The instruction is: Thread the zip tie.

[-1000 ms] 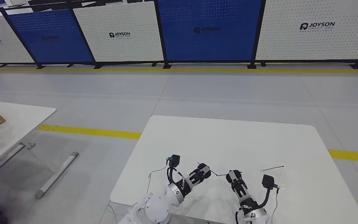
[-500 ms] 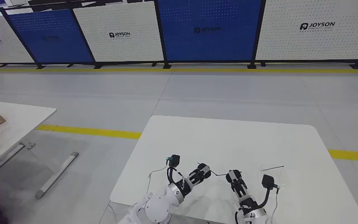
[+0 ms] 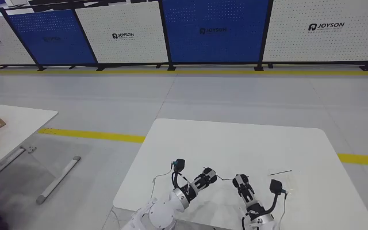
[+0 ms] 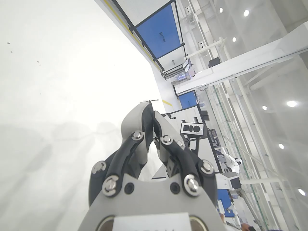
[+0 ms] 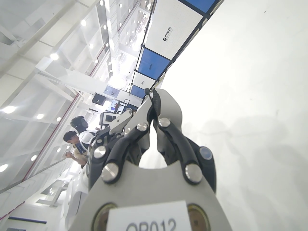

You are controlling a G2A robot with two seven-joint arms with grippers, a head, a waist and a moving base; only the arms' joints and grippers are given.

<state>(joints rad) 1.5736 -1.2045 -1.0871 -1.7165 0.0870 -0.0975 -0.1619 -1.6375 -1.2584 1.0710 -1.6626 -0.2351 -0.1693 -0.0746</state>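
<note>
From the top view, a flat white table stands on a grey floor with a yellow line on it. Blue and white boards stand far behind. Both arms are at the near edge of the table. The left gripper and the right gripper point at each other and are close together. Two thin black plastic zip ties meet between them, up off the table, with one held in each gripper. A third thin black zip tie lies flat on the table, off to the right of the right arm, and nothing touches it. In the left wrist view, the left gripper has its two fingers pressed together. A thin bit of a black zip tie sticks out at the tips. The white table is under it. In the right wrist view, the right gripper also has its fingers pressed together. They pinch the thick little end of a zip tie, which pokes out past the tips. The white table lies beside and below this gripper.
</note>
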